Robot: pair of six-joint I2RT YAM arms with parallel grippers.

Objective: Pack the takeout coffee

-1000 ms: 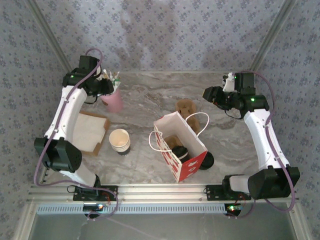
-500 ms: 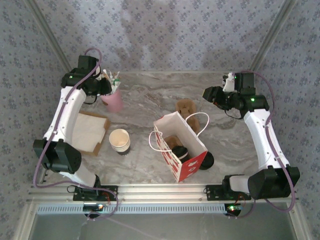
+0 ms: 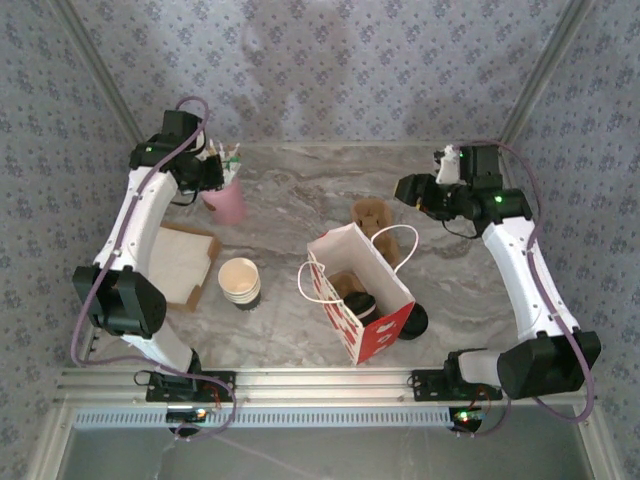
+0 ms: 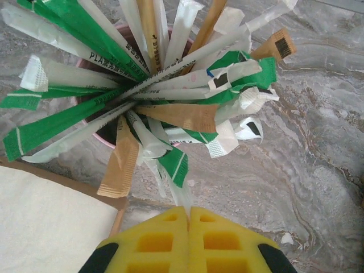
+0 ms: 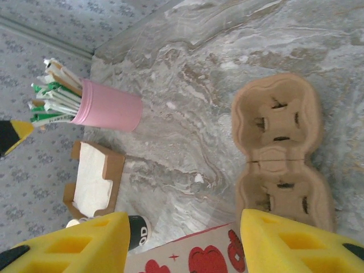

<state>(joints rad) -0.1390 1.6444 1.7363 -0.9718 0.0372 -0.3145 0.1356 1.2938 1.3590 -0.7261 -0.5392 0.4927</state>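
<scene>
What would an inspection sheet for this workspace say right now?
Surface: marbled table, no spills seen, a few white flecks.
Job's things: takeout coffee sits inside the red-and-white paper bag.
Clutter: pink cup holding wrapped straws, napkin tray, paper cup stack, pulp cup carrier, black round item beside the bag.
Tools: left tool shut on a white wrapped straw; right tool open, empty.
Cables: purple cables along both arms, untangled.
Surroundings: patterned walls.

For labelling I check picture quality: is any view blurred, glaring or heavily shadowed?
Top external: soft, even light, faint shadows by the bag, no glare. Left wrist: wrapped straws sharp, yellow fingers at the bottom edge a little softer. Right wrist: carrier sharp, no glare on the table.
</scene>
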